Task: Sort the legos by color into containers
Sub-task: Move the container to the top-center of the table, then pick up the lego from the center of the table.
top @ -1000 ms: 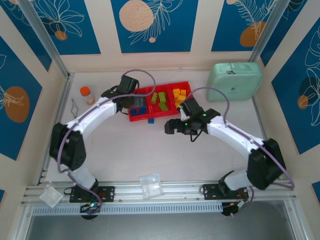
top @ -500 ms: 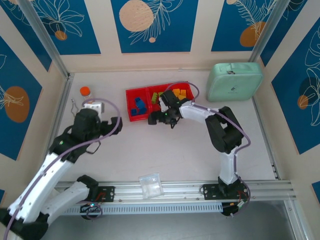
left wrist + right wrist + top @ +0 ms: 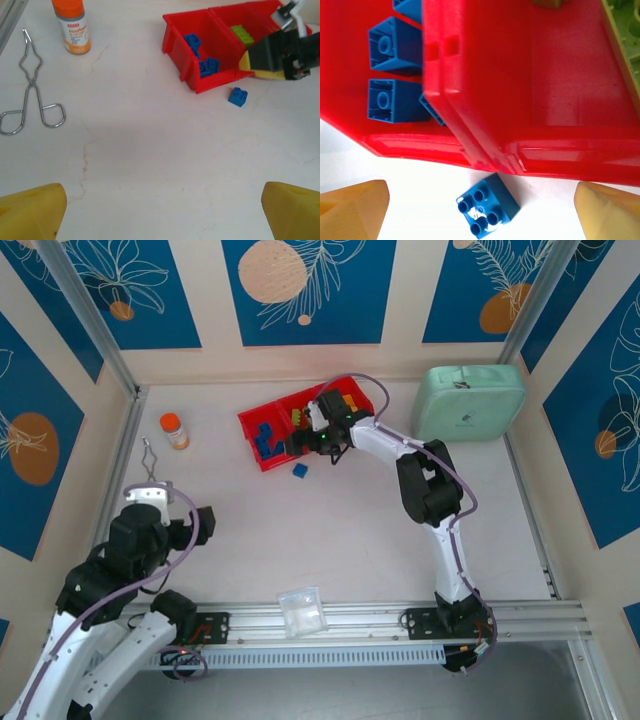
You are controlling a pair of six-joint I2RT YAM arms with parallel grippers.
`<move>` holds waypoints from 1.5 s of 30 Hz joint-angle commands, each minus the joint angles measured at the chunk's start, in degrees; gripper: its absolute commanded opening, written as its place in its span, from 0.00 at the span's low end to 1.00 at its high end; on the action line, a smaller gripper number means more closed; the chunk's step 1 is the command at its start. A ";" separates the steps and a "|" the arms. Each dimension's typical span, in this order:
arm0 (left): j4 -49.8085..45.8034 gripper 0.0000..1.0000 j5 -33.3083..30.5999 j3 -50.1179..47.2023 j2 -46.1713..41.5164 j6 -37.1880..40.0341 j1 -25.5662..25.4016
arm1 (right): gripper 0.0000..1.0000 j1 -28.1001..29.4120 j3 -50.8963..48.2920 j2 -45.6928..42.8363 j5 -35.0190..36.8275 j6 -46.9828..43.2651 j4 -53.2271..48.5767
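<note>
One small blue studded plastic brick (image 3: 487, 204) lies alone on the white table (image 3: 150, 165), just outside the front wall of the shallow bright red plastic tray (image 3: 220, 80). The tray sits at a slant near the back of the table. Its left box holds more blue bricks (image 3: 200, 57), and the box next to it holds green bricks (image 3: 241, 35). The right arm reaches over the tray from the side and covers most of the third box, so I cannot tell what is in there. The right gripper (image 3: 482, 212) hangs low over the lone brick with its yellow fingers spread wide, one on each side, not touching it. The left gripper (image 3: 162, 215) sits well back near the front left corner, its fingers wide apart too, holding nothing. Off to the left are a small orange-capped bottle (image 3: 71, 25) and a pair of thin metal tongs (image 3: 30, 85), well apart from the tray. A big mint-green rounded case (image 3: 470, 402) rests at the back right, and a clear plastic bag (image 3: 302, 610) lies by the front rail.
</note>
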 commanded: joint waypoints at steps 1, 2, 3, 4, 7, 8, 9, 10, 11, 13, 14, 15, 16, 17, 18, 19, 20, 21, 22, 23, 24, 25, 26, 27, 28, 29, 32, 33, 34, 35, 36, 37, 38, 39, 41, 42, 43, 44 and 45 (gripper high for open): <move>-0.65 0.99 -0.72 -1.10 -0.63 0.73 0.15 | 0.95 0.82 -0.22 0.54 -1.65 -3.62 -1.58; -0.57 0.99 -0.57 -1.07 -0.73 0.71 0.14 | 0.94 1.10 -1.82 0.04 -1.85 -4.98 -0.60; -0.48 0.99 -0.32 -1.11 -0.96 0.86 0.13 | 0.93 1.51 -3.28 -0.66 -1.51 -6.62 0.26; -0.31 0.99 -0.21 -1.23 -1.32 0.99 0.14 | 0.93 2.02 -5.07 -1.34 -0.65 -8.34 1.08; 0.03 0.99 0.20 -1.55 -2.65 1.16 0.13 | 0.92 3.14 -7.86 -2.17 2.87 -12.27 1.38; 0.09 0.99 0.21 -1.67 -3.15 1.21 0.17 | 0.91 3.33 -7.84 -2.03 4.09 -13.24 0.79; 0.16 0.99 0.17 -1.79 -3.57 1.13 0.13 | 0.90 3.63 -7.42 -1.60 5.61 -14.38 -0.11; 0.14 0.99 0.18 -1.85 -3.97 1.14 0.17 | 0.90 3.87 -6.99 -1.23 6.74 -15.83 -0.86; 0.25 0.99 0.22 -1.92 -4.23 1.21 0.13 | 0.90 4.20 -6.52 -0.80 7.56 -16.89 -1.47; 0.34 0.99 0.17 -2.07 -4.59 1.26 0.15 | 0.90 5.06 -5.02 0.35 9.83 -19.72 -2.56; 0.36 0.99 0.21 -2.11 -4.62 1.22 0.13 | 0.90 5.46 -4.28 0.90 10.61 -20.90 -3.14; 0.31 0.99 0.25 -2.13 -4.66 1.26 0.15 | 0.90 5.85 -3.41 1.52 11.57 -22.20 -3.60; 0.33 0.99 0.20 -2.18 -4.70 1.24 0.13 | 0.90 6.37 -2.57 2.16 12.40 -23.58 -4.03; 0.36 0.99 0.18 -2.20 -4.74 1.26 0.13 | 0.89 6.78 -1.96 2.69 12.91 -24.66 -4.66; 0.44 0.99 0.21 -2.29 -4.80 1.26 0.13 | 0.87 7.24 -1.25 3.17 13.65 -25.77 -5.02; 0.40 0.99 0.19 -2.29 -4.96 1.29 0.13 | 0.86 7.72 -0.93 3.57 14.54 -26.74 -5.05; 0.47 0.99 0.22 -2.36 -5.04 1.30 0.13 | 0.85 8.18 -0.73 3.78 15.23 -27.68 -5.07; 0.49 0.99 0.11 -2.40 -5.13 1.35 0.17 | 0.84 8.69 -0.61 4.06 16.04 -28.54 -5.00; 0.49 0.99 0.08 -2.45 -5.31 1.43 0.19 | 0.82 9.23 -0.46 4.33 17.01 -29.52 -5.00; 0.49 0.99 0.07 -2.47 -5.35 1.40 0.13 | 0.80 9.49 -0.27 4.57 17.79 -30.22 -5.16; 0.56 0.99 -0.03 -2.51 -5.37 1.39 0.13 | 0.79 9.99 0.00 4.94 18.77 -30.66 -5.54; 0.58 0.99 -0.05 -2.53 -5.41 1.39 0.14 | 0.77 10.33 0.19 5.18 19.58 -30.89 -5.85; 0.58 0.99 -0.02 -2.56 -5.41 1.39 0.13 | 0.74 10.57 0.35 5.37 20.15 -31.07 -6.05; 0.66 0.99 -0.01 -2.55 -5.34 1.49 0.13 | 0.71 10.83 0.38 5.46 21.00 -31.25 -6.21; 0.74 0.99 0.06 -2.63 -5.33 1.49 0.15 | 0.68 11.06 0.21 5.55 22.11 -31.36 -6.25; 0.75 0.99 0.05 -2.64 -5.31 1.60 0.13 | 0.66 11.24 0.11 5.53 22.84 -31.42 -6.30; 0.84 0.99 -0.08 -2.73 -5.32 1.52 0.10 | 0.55 11.85 0.03 5.50 25.16 -31.67 -6.69; 0.84 0.99 -0.17 -2.73 -5.32 1.57 0.14 | 0.50 12.15 0.11 5.49 26.18 -31.85 -7.09; 0.84 0.99 -0.24 -2.73 -5.28 1.61 0.14 | 0.46 12.48 0.20 5.40 27.32 -31.87 -7.42; 0.76 0.99 -0.35 -2.73 -5.32 1.57 0.13 | 0.43 12.66 0.32 5.08 28.10 -31.96 -7.71; 0.78 0.99 -0.43 -2.74 -5.39 1.65 0.13 | 0.39 12.92 0.37 4.59 28.50 -31.90 -8.17; 0.78 0.99 -0.59 -2.75 -5.41 1.57 0.19 | 0.36 13.15 0.29 3.86 28.88 -31.59 -8.34; 0.75 0.99 -0.63 -2.81 -5.45 1.49 0.14 | 0.34 13.21 0.22 3.09 28.93 -31.12 -8.57; 0.68 0.99 -0.86 -2.86 -5.41 1.53 0.13 | 0.32 13.34 0.20 2.09 28.63 -30.53 -8.87; 0.82 0.99 -0.98 -2.82 -5.63 1.49 0.13 | 0.30 13.44 0.32 -0.11 27.96 -29.32 -9.08; 0.78 0.99 -1.03 -2.82 -5.67 1.46 0.13 | 0.29 13.44 0.44 -1.33 27.53 -28.71 -9.06; 0.75 0.99 -1.04 -2.82 -5.67 1.41 0.13 | 0.29 13.38 0.82 -2.37 27.19 -28.15 -9.00; 0.83 0.99 -1.07 -2.89 -5.67 1.42 0.12 | 0.28 13.36 1.49 -3.06 27.00 -27.48 -8.98; 0.93 0.99 -0.91 -2.91 -5.67 1.40 0.17 | 0.27 13.28 2.60 -3.62 26.68 -26.91 -8.98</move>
